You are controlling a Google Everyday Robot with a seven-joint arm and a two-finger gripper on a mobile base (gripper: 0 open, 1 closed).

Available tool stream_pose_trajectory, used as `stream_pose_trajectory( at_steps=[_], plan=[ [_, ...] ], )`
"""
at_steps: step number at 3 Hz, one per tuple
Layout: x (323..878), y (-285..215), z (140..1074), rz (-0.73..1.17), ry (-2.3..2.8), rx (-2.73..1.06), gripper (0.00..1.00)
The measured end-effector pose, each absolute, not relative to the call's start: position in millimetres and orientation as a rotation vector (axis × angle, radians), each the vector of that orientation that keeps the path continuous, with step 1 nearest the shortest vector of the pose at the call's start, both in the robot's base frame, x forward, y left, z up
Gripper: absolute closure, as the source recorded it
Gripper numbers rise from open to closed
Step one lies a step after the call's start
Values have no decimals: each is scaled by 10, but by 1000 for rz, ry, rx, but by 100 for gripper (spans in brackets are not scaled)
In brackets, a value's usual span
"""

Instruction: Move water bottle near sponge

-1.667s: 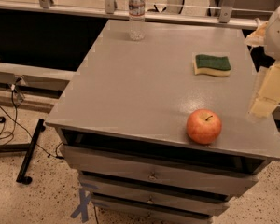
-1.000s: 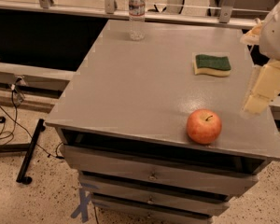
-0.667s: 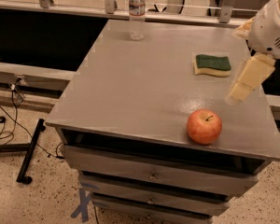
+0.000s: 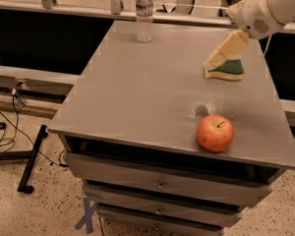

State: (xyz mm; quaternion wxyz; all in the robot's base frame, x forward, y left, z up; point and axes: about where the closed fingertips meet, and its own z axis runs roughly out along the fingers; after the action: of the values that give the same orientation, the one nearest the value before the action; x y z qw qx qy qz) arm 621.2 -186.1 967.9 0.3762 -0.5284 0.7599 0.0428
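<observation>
Bottle (image 4: pixel 144 14) stands upright at the far edge, well left of the jaws and beyond them, untouched. The gripper (image 4: pixel 212 61) hangs well above the table, clear of the sponge (image 4: pixel 226 70); the jaws are wide open and do not touch it. The step in hand looks like the reach for the bottle. Next the gripper must go left and back, then close on the bottle's body without tipping it. Far left of the jaws, cables (image 4: pixel 10 127) lie on a speckled floor (image 4: pixel 34 210). The grey surface (image 4: pixel 152 92) tops drawers (image 4: pixel 162 183). An apple (image 4: pixel 215 133) sits nearer the front than the jaws.
</observation>
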Motion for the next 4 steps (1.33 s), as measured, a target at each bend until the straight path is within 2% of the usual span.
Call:
stream_pose_trajectory(
  at_steps=[1, 3, 4],
  plan=[
    [6886, -1592, 9702, 163, 1846, -1220, 0],
    [7063, -1432, 9640, 196, 1799, -1187, 0],
    [7477, -1155, 9535, 255, 1734, -1112, 0]
  ],
)
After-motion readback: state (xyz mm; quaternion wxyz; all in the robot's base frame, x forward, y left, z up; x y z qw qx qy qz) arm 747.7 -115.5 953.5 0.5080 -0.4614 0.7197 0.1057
